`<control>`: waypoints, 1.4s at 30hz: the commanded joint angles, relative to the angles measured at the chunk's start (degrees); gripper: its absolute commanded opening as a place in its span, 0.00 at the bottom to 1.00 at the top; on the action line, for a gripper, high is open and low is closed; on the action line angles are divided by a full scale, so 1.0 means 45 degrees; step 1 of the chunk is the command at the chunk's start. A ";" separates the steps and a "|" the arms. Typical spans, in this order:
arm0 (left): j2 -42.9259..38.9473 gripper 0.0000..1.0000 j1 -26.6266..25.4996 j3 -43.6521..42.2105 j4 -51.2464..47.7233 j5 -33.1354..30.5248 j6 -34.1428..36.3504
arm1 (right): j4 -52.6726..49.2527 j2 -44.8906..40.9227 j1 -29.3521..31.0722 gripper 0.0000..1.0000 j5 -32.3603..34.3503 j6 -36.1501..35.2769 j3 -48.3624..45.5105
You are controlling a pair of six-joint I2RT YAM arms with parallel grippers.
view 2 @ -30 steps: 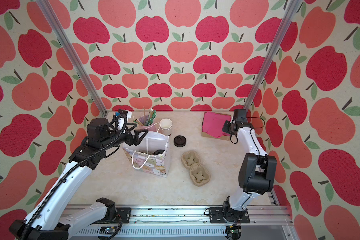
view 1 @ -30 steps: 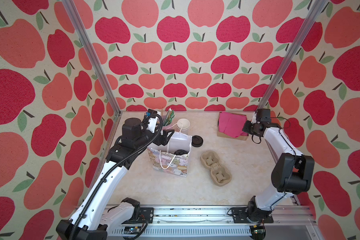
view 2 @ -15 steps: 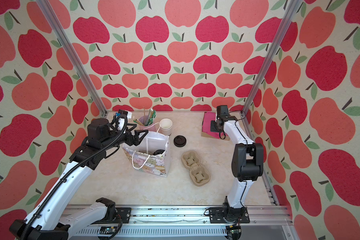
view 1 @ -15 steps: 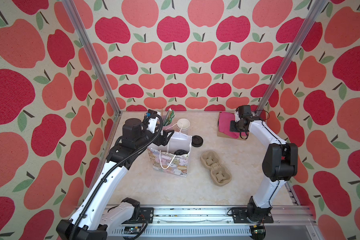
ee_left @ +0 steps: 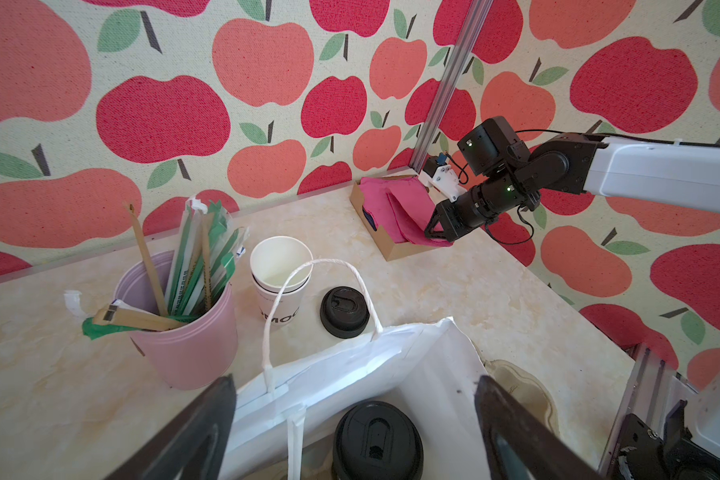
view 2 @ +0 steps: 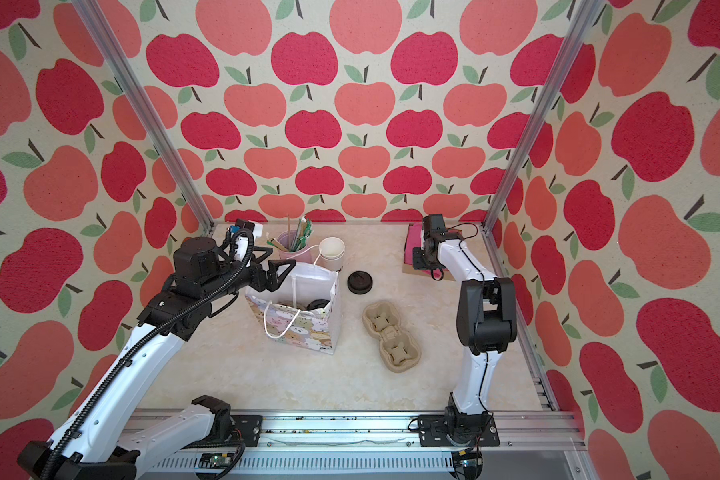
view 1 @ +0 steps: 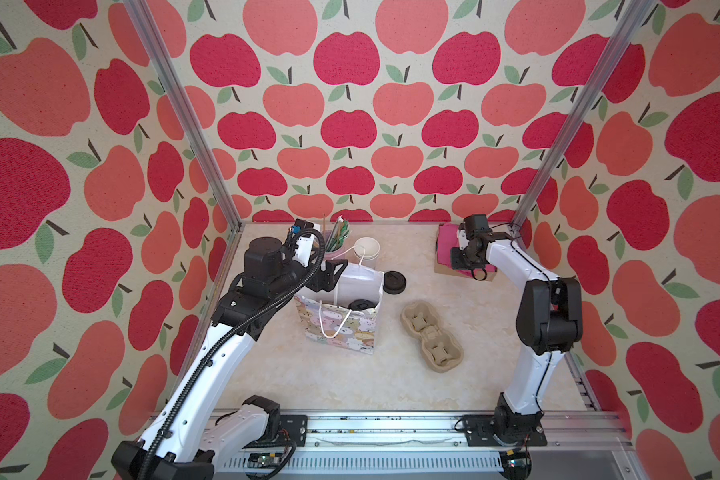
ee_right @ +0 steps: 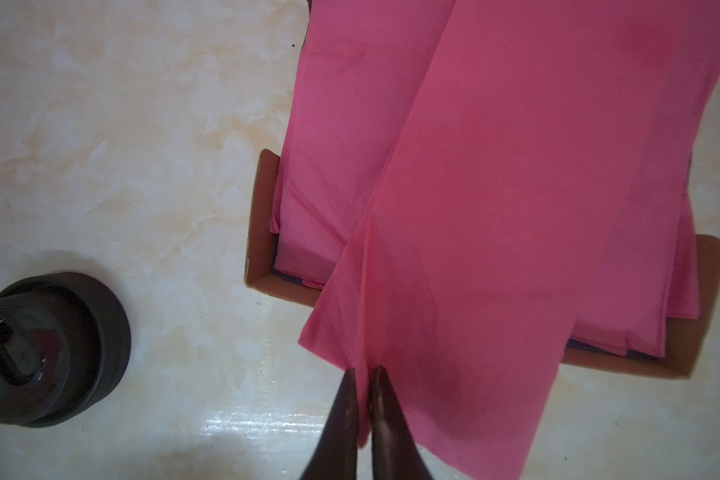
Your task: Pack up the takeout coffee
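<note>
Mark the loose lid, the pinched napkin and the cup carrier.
loose lid (view 1: 393,282): in a top view, top face
napkin (ee_right: 474,249): right wrist view, sheet's middle
cup carrier (view 1: 430,335): in a top view, centre bridge

- The walls (view 1: 350,124) around me are cream with red and coral apples and green leaves.
- The counter (view 1: 329,386) is cream marbling.
- The bag (view 1: 341,332) has pastel cartoon animals outside and is white inside.
- The stacked cups (ee_left: 279,282) are white with black lettering.
- The bagged lid (ee_left: 377,436) and the loose lid (ee_left: 345,311) are black.
- The napkin (ee_right: 495,208) is pink, its box (ee_right: 262,216) brown.
- My arms (view 1: 225,361) are white and black.

lids (view 1: 394,282) (view 1: 361,304) 2 | bag (view 1: 341,328) 1 | carrier (view 1: 431,338) 1 | napkin box (ee_left: 393,249) 1
</note>
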 commanded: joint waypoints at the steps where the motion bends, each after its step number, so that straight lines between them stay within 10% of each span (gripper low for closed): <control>1: -0.0192 0.92 -0.0055 -0.0086 0.0091 -0.0124 0.0112 | -0.0451 0.0192 0.0021 0.14 -0.0960 0.0133 0.0542; 14: -0.0231 0.92 -0.0063 -0.0110 0.0108 -0.0144 0.0197 | 0.1653 -0.1736 -0.1513 0.51 -0.4961 0.2017 -0.0586; 24: -0.0202 0.92 -0.0069 -0.0070 0.0249 -0.0105 0.0244 | -0.0357 -0.1613 0.0430 0.90 0.2908 -0.3035 -0.0238; 31: -0.0401 0.92 -0.0074 -0.0198 0.0461 -0.0319 0.0184 | -0.0381 0.0248 0.2660 0.91 0.8505 -0.6226 -0.0071; 42: -0.0638 0.93 -0.0064 -0.0395 0.0315 -0.0464 0.0310 | 0.2243 0.1225 0.3703 0.83 1.1811 -0.9392 -0.1430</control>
